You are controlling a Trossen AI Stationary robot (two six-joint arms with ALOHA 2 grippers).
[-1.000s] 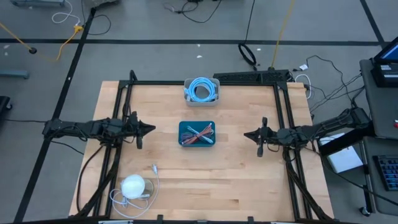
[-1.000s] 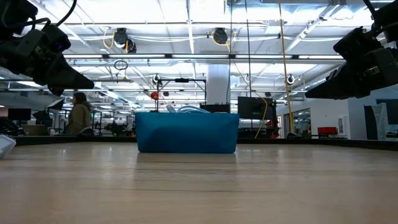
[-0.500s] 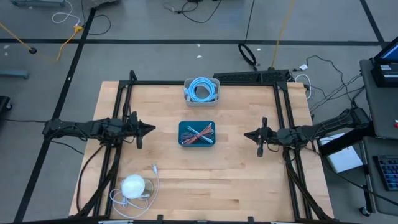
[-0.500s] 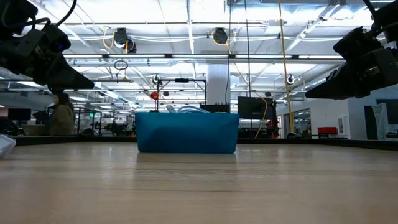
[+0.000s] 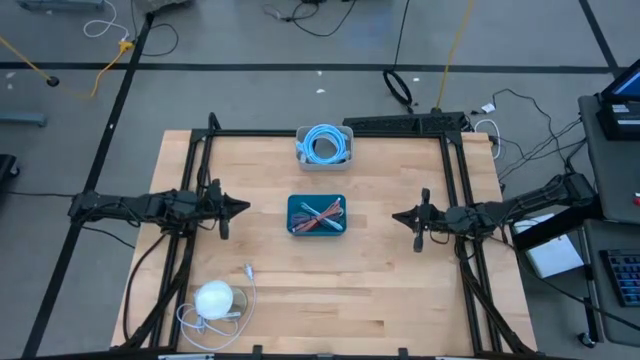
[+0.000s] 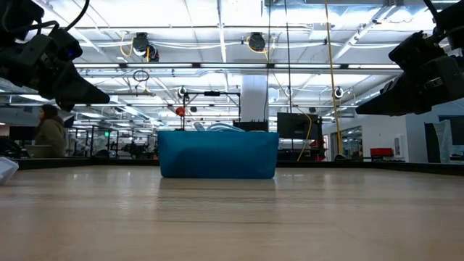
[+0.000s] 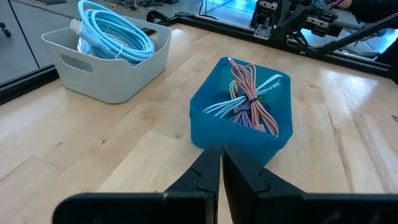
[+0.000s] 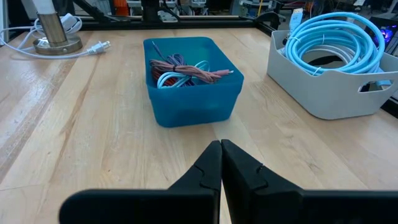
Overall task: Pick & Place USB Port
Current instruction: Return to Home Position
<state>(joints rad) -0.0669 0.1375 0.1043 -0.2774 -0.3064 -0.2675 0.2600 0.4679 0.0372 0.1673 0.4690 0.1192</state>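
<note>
Tabletop (image 5: 400,300): pale wood; it carries two bins in the middle and a white device near the left arm's front corner.
Left claw (image 5: 243,208): hangs above the wood on the left of the blue bin, well apart from it; the left wrist view shows its fingers pressed together on nothing.
Right claw (image 5: 396,215): mirrors it on the blue bin's other side; fingers likewise together and empty.
Gray bin (image 5: 300,150): at the far middle edge, holding a coiled blue cable (image 5: 326,143).
Blue bin (image 5: 291,215): at the centre, between the two claws, upright.
White device (image 5: 214,298): round, with a loose white cord and plug trailing beside it. I cannot tell if it is the USB part the task names.
Pink cable (image 7: 249,102): a folded bundle inside the blue bin, lying on thinner pale cables.
Handling, as a judgement: light, soft and floppy, and it would sag from any single hold. The cinched middle of the bundle looks like the surest place to pinch.
Long axis: roughly along the bin's longer side, running from one arm toward the other and slanted.
Pointing: one end reaches toward the right arm's side, angled slightly toward the gray bin.
</note>
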